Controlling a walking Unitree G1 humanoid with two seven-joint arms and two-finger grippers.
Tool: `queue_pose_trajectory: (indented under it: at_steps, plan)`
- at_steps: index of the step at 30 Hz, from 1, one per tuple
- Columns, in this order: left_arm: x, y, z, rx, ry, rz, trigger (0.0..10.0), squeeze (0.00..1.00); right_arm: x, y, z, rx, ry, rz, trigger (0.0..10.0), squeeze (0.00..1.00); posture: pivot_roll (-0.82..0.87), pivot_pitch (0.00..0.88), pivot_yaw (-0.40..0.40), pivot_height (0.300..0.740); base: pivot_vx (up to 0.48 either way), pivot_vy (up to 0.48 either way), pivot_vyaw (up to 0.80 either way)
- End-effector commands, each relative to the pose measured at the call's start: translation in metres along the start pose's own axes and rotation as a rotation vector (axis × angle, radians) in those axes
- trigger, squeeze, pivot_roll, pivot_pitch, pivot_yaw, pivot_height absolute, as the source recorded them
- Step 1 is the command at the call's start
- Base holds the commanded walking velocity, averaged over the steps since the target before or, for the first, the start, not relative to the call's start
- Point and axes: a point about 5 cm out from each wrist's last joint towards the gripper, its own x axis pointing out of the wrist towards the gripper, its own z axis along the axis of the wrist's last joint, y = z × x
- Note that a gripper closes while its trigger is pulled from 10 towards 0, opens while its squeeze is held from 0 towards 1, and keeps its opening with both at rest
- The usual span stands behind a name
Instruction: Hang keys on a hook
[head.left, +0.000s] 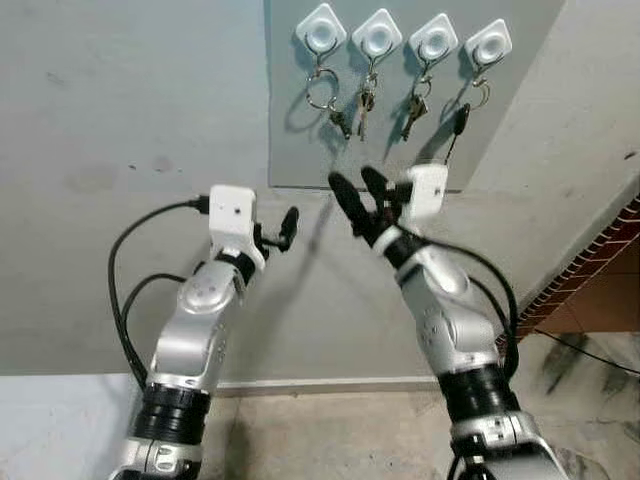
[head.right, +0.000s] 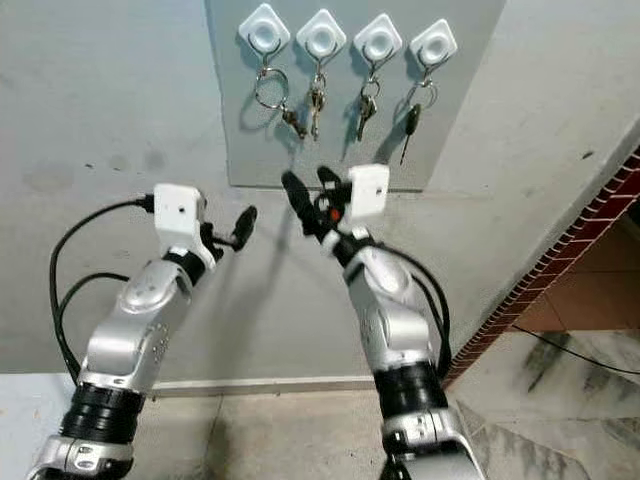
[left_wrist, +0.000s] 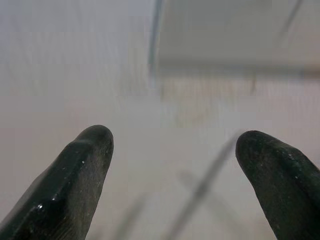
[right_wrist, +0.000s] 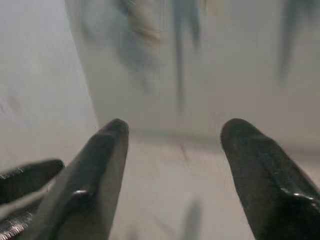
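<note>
— Where are the metal keys (head.left: 362, 108) found?
— On the white diamond-shaped wall hooks (head.left: 377, 37), hung lengthwise downward, just above the right gripper (head.left: 358, 197), which is spread empty; the left gripper (head.left: 288, 226), likewise parted, is held farther off.

Wall (head.left: 120, 150): pale grey, faintly stained. Panel (head.left: 520, 60): grey, flat against wall. Skirting (head.left: 320, 383): pale strip at wall foot. Floor (head.left: 330, 440): beige tile. Brick edging (head.left: 590, 262): red, slanting at right, beside marbled tiles (head.left: 590, 370).

No readable text, no labels, no brands, no numbers, no signs on any surface
</note>
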Motion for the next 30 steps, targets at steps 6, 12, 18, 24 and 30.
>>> queue_pose_trajectory:
  at_steps: [6, 12, 18, 24, 30]
  plan:
    - [-0.008, -0.006, -0.046, 0.065, 0.126, -0.078, 10.0, 0.0, -0.031, -0.016, -0.043, -0.02, 0.127, -0.093, 10.0, 0.0, -0.03, 0.049, -0.031, 0.74, 0.0, 0.0, 0.0]
    - [-0.018, -0.002, -0.085, 0.089, 0.231, -0.086, 10.0, 0.0, -0.051, -0.021, -0.071, -0.015, 0.214, -0.131, 10.0, 0.0, -0.03, 0.05, -0.026, 0.74, 0.0, 0.0, 0.0]
    - [-0.028, 0.001, -0.111, 0.072, 0.301, -0.067, 10.0, 0.0, -0.073, -0.029, -0.096, -0.018, 0.311, -0.197, 10.0, 0.0, -0.03, 0.053, -0.021, 0.74, 0.0, 0.0, 0.0]
    - [-0.037, 0.003, -0.134, 0.078, 0.378, -0.037, 10.0, 0.0, -0.093, -0.036, -0.117, -0.028, 0.408, -0.248, 10.0, 0.0, -0.03, 0.052, -0.021, 0.74, 0.0, 0.0, 0.0]
    - [-0.049, 0.004, -0.154, 0.026, 0.455, -0.004, 10.0, 0.0, -0.115, -0.039, -0.138, -0.026, 0.526, -0.315, 10.0, 0.0, -0.04, 0.044, -0.015, 0.74, 0.0, 0.0, 0.0]
